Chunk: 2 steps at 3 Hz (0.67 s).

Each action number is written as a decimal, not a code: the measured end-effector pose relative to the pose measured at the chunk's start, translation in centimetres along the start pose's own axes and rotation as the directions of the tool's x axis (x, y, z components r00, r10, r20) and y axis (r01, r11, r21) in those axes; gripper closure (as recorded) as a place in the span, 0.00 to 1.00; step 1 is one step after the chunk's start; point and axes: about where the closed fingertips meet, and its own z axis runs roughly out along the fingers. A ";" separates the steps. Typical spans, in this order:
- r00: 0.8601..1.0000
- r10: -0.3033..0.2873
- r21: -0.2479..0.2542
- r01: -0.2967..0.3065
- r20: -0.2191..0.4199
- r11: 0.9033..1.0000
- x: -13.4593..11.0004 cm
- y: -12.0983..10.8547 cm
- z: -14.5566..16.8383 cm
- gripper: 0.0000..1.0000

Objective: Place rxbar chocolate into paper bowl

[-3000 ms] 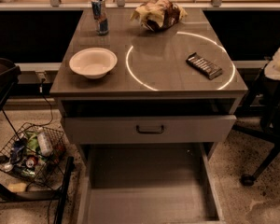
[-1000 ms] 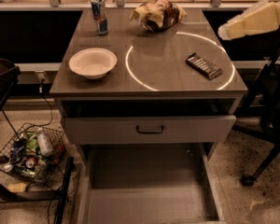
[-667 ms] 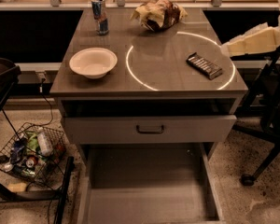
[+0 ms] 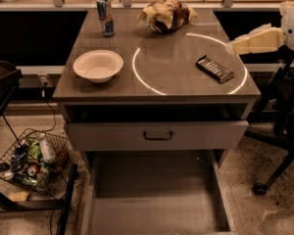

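While the bar (image 4: 214,68) is not yet picked up, it lies flat on the right part of the table (image 4: 171,77), just inside the right arc of the bright ring (image 4: 136,68) on the top. Long axis: diagonal, far-left end to near-right end as the camera sees it. Nothing touches it.

The gripper (image 4: 235,46) hangs at the table's right edge, beyond and to the right of the bar in view, near but clearly apart from it. It carries nothing. Open or closed: cannot tell. It points inward over the table, roughly toward the bar's far end.

Judgement: the coming move turns on this offset. The gripper must travel a short way toward the camera and inward, then drop, and should close across the bar's narrow width, so the wrist likely needs turning to suit the diagonal.

The paper bowl (image 4: 98,66) sits empty on the left part of the table, well apart from the bar, outside the ring. Can (image 4: 105,16) and snack bag (image 4: 166,14) stand along the far edge, off the likely carry path.
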 end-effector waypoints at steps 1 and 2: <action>0.999 0.048 -0.050 -0.048 0.013 0.998 1.7 -2.1 3.4 0.00; 0.997 0.076 -0.096 -0.073 0.024 0.993 3.8 -3.4 6.4 0.00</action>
